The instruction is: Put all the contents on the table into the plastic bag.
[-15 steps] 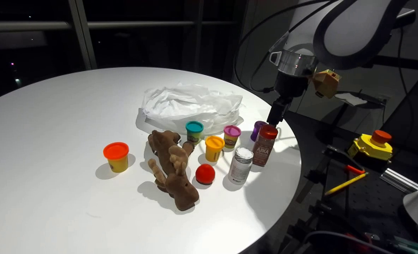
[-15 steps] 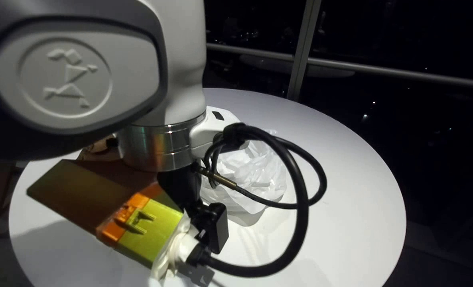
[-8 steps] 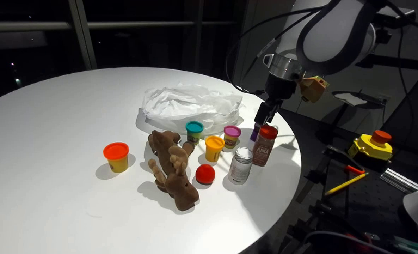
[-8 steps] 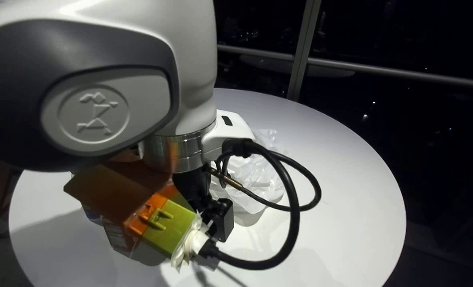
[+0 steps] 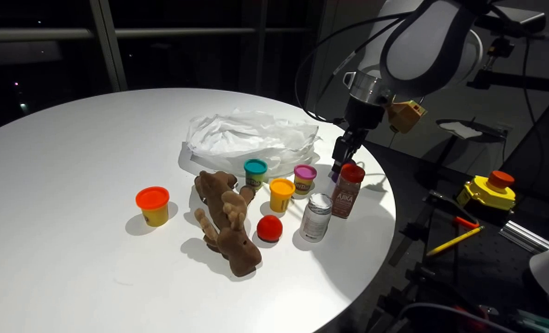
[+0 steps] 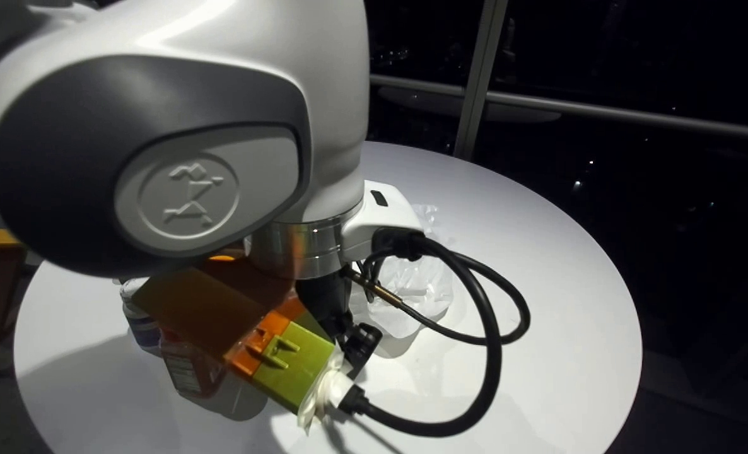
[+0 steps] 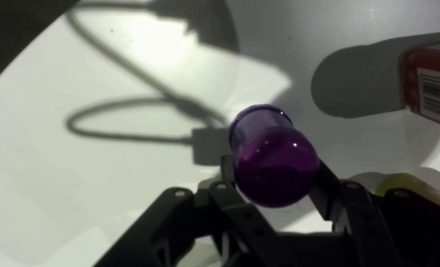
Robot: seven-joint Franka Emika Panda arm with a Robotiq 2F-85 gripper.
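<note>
My gripper [image 7: 275, 173] is around a shiny purple cup [image 7: 272, 148] in the wrist view, a finger against each side. In an exterior view that cup is mostly hidden behind the red-capped brown bottle [image 5: 346, 196]. A grey-white bottle [image 5: 316, 222] stands in front. Left of these are pink-lidded [image 5: 304, 180], yellow [image 5: 281, 195] and teal-lidded [image 5: 255, 172] cups, a round red piece [image 5: 270, 228] and the brown plush [image 5: 226, 217] lying down. An orange-lidded cup [image 5: 153, 207] sits farther left. Behind them, the crinkled plastic bag [image 5: 251, 143] lies on the white table [image 5: 94, 268].
The brown bottle [image 7: 431, 83] is close on the gripper's right in the wrist view, with a yellow cup [image 7: 409, 187] at lower right. A black cable [image 6: 490, 353] loops from the wrist. The round table edge [image 5: 395, 217] runs near the bottles.
The arm has moved down and left in an exterior view, to the purple cup behind the brown bottle. The fingers have drawn in around that cup. The other things have stayed put.
</note>
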